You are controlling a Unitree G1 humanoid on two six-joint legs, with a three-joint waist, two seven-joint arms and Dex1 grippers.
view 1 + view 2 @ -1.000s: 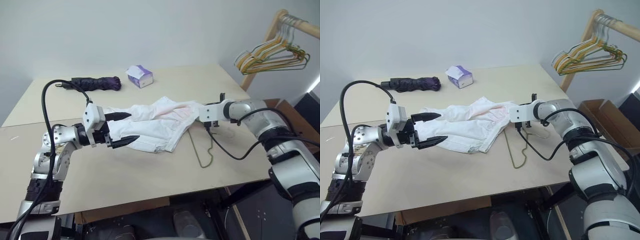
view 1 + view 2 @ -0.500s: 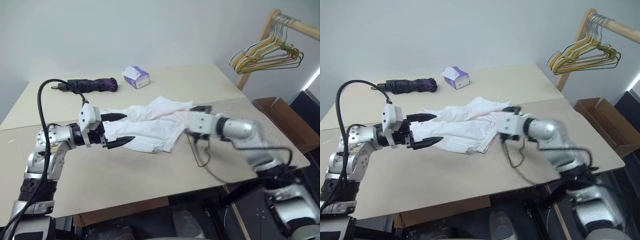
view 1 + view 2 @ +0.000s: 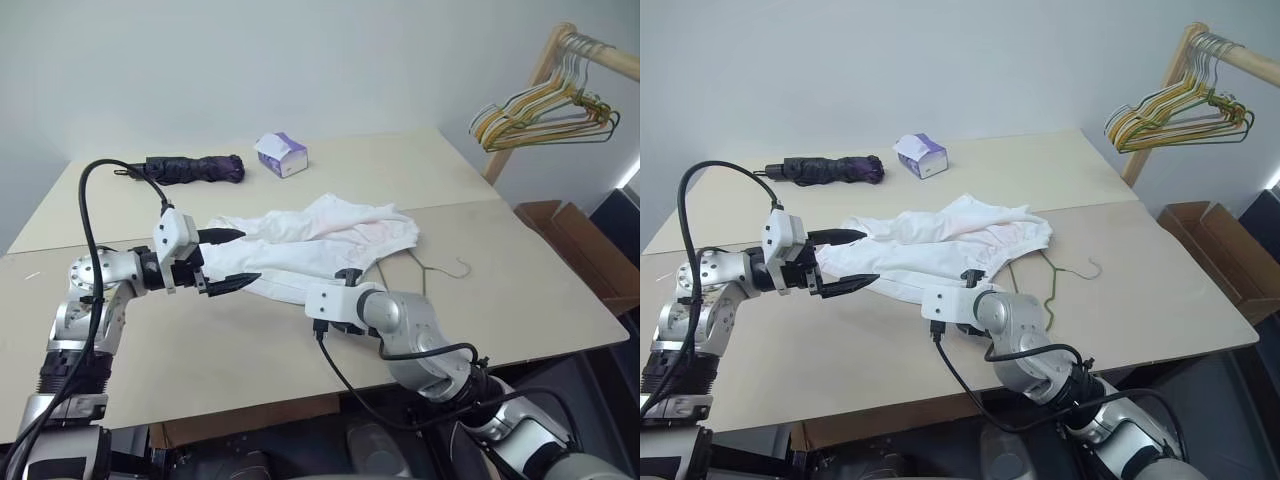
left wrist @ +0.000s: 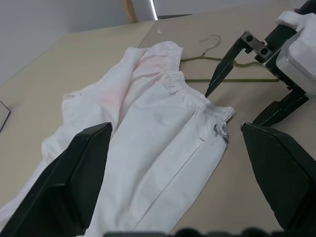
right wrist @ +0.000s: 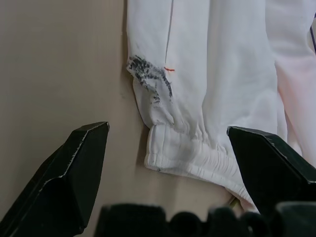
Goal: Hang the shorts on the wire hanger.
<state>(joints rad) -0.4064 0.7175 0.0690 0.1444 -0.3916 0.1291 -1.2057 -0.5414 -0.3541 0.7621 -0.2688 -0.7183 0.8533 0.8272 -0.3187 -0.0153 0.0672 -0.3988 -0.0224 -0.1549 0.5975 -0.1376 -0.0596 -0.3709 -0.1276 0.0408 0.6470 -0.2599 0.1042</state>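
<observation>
The white shorts (image 3: 320, 245) lie wrinkled in the middle of the table, with a dark smudge and a small red mark (image 5: 168, 69) near one corner. The wire hanger (image 3: 428, 268) lies flat at their right side, partly under the fabric, hook pointing right. My left gripper (image 3: 228, 260) hovers open at the shorts' left end, nothing between its fingers (image 4: 74, 173). My right gripper (image 3: 348, 276) is at the near edge of the shorts, open and empty, aimed down at the smudged corner; its fingers (image 5: 69, 168) straddle that corner from above.
A folded purple umbrella (image 3: 195, 167) and a tissue box (image 3: 281, 153) sit at the back of the table (image 3: 200, 350). A wooden rack with a bunch of hangers (image 3: 540, 105) stands at the far right. A cardboard box (image 3: 575, 240) is on the floor beside the table.
My right arm swung from the shorts' right side round to their near edge. The hanger's hook still points right. The left gripper barely moved.
</observation>
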